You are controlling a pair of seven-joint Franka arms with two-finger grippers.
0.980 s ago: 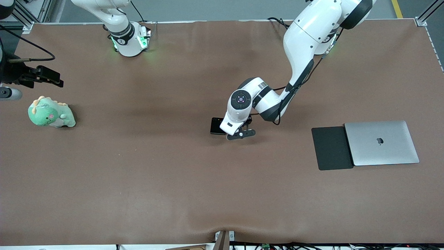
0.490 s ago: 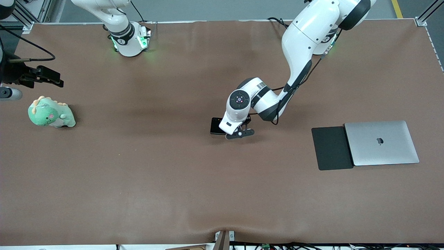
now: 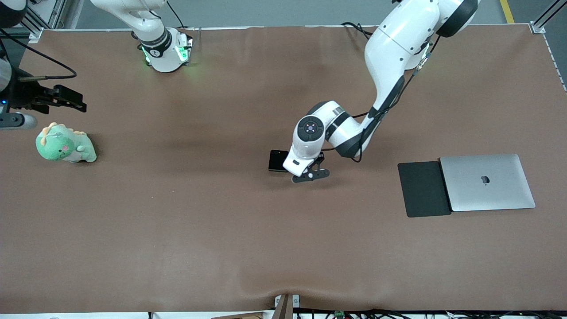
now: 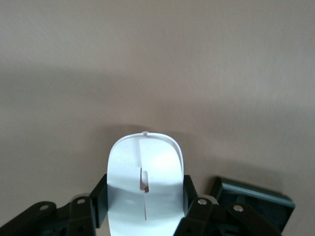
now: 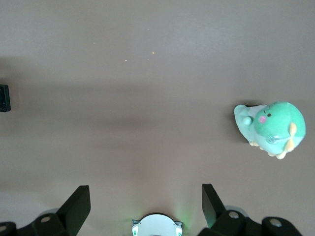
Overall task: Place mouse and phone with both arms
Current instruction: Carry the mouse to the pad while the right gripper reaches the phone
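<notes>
My left gripper [image 3: 310, 175] is low over the middle of the table, shut on the white mouse [image 4: 145, 182]. Its black fingers [image 4: 98, 196] clamp the mouse's two sides. The mouse is hidden under the hand in the front view. The black phone [image 3: 277, 160] lies on the cloth right beside this gripper, partly covered by the wrist, and its edge shows in the left wrist view [image 4: 253, 200]. My right gripper [image 3: 66, 99] hangs high over the right arm's end of the table, open and empty [image 5: 146, 204]. The phone shows far off at the edge of the right wrist view [image 5: 4, 98].
A black mouse pad [image 3: 423, 189] lies against a closed silver laptop [image 3: 487, 182] toward the left arm's end. A green plush dinosaur [image 3: 65, 144] sits under the right gripper's area and shows in the right wrist view [image 5: 270, 128]. The right arm's green-lit base [image 3: 166, 48] stands at the table's edge.
My left hand with the mouse has shifted slightly toward the left arm's end, away from the phone. The right gripper has drifted a little. The phone has not moved.
</notes>
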